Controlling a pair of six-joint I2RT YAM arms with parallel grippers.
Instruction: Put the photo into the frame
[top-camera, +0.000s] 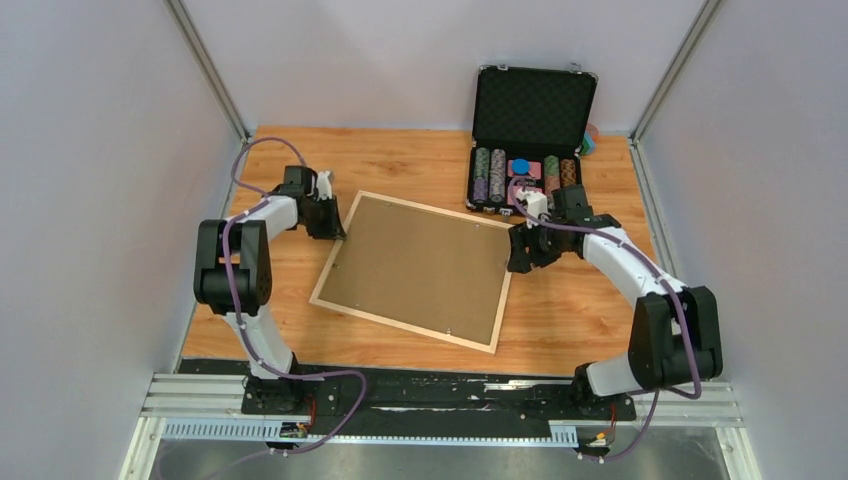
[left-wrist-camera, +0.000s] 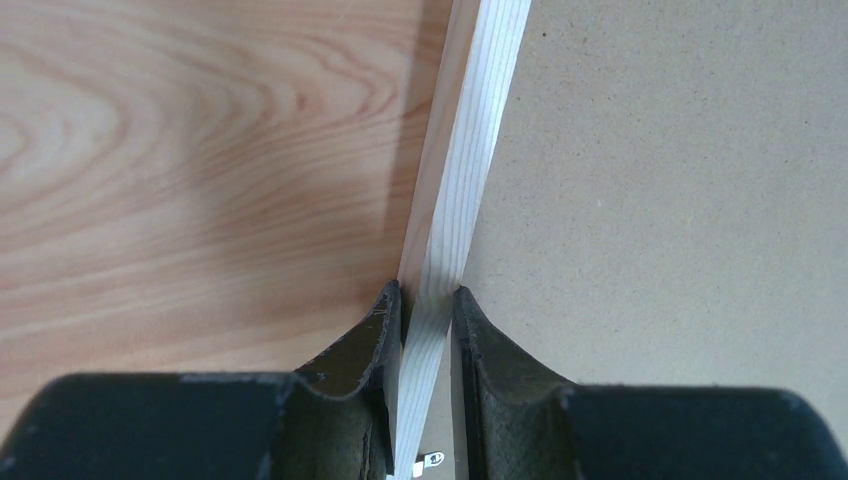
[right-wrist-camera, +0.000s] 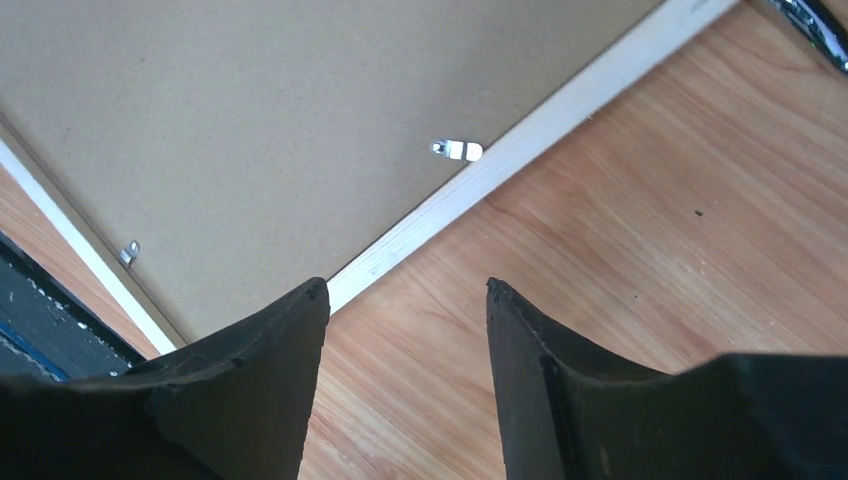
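At the left we see the left tool (left-wrist-camera: 427, 300) closed on the frame (top-camera: 403, 324): its two dark fingers (left-wrist-camera: 380, 330) pinch the pale wooden rail of the left edge near the far corner, one finger on the table (top-camera: 580, 320) side and the other on the inner side. The frame lies flat in the middle of the table, turned a little out of square with the table's edges. Its back faces up, so what we look at is the brown backing board (top-camera: 415, 265) filling the wooden border. Small metal clips (right-wrist-camera: 457, 150) sit at the board's margin just inside the rail. Moving right, the right tool (right-wrist-camera: 405, 285) is at the frame's right edge, near the far corner. Its fingers stand well apart with nothing between them. One finger is over the rail and board and the other over bare table just beside the frame; we cannot tell whether either touches. Farther right and back, a black case (top-camera: 530, 110) stands open near the frame's far right corner, with rows of chips (top-camera: 495, 175) in its lower half.
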